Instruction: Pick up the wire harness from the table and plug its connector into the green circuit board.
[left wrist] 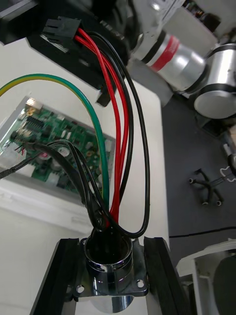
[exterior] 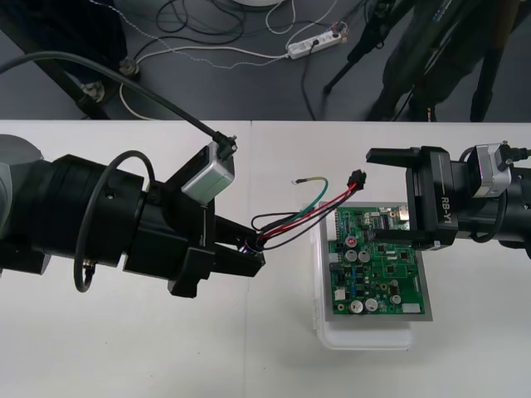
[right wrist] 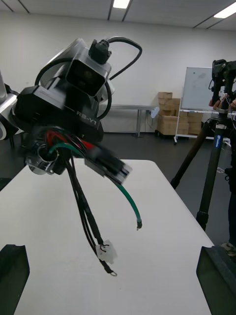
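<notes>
Left gripper (exterior: 249,255), on the arm that comes in from the left over the table (exterior: 124,348), is clamped on the harness (exterior: 303,217) at its round metal socket (left wrist: 109,268). In the left wrist view we see its two black fingers (left wrist: 61,275) pressed against the socket's flange, one on each side. From the socket, the red, black and green wires (left wrist: 120,147) arc through the air toward the right gripper (exterior: 373,197). The black plug (exterior: 357,177) ends the red and black wires. It hangs above the table just beyond the far edge of the board (exterior: 382,269), close to the right gripper's fingertips; we cannot tell whether it touches them. The plug is not in the board. A green wire with a yellow stretch curls off to a loose end (exterior: 290,181) left of the plug. In the right wrist view we see thin black wires drooping below the left gripper, with a small white connector (right wrist: 107,252) on them. The right gripper comes in from the right and hovers over the board's far right part, its own fingers standing wide apart. The green board sits on a white base (exterior: 365,336), right of the table's middle.
</notes>
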